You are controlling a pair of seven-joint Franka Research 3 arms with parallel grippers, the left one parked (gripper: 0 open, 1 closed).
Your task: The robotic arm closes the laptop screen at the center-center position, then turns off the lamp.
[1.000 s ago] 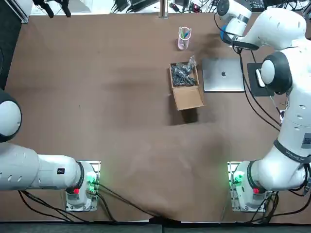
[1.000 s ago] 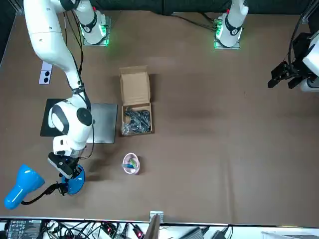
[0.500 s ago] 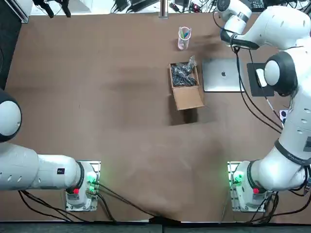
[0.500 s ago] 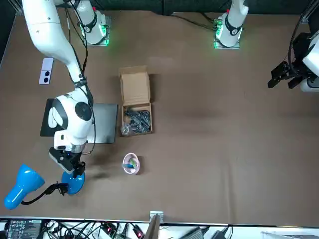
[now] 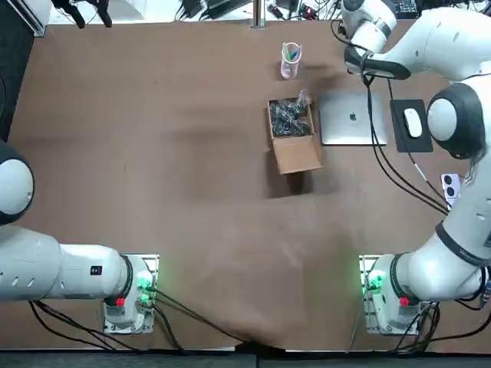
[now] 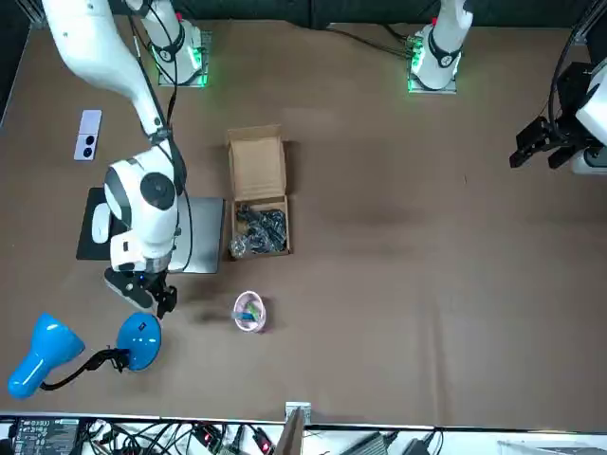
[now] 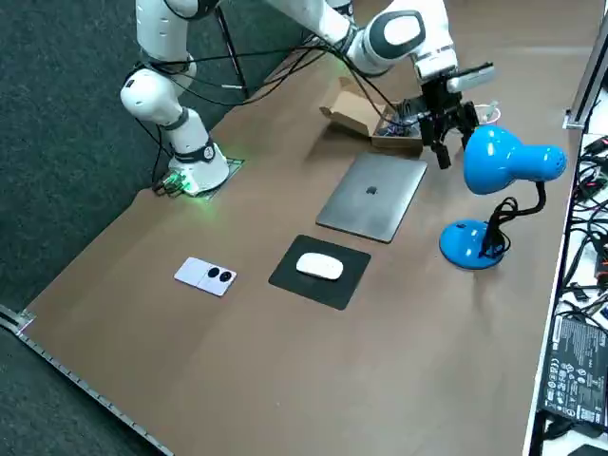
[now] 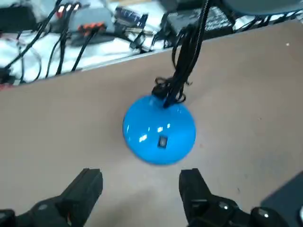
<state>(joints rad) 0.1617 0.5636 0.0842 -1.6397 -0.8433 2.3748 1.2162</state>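
The laptop lies shut flat behind the right gripper, so the first step looks done and the lamp step is in hand. The pincer hangs wide open and empty, with the blue lamp base just ahead of and below its tips. The next move likely calls for drawing the arm further back, away from the lamp

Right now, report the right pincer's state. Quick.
Right pincer: open, holding nothing, hovering over the table beside the blue lamp base.
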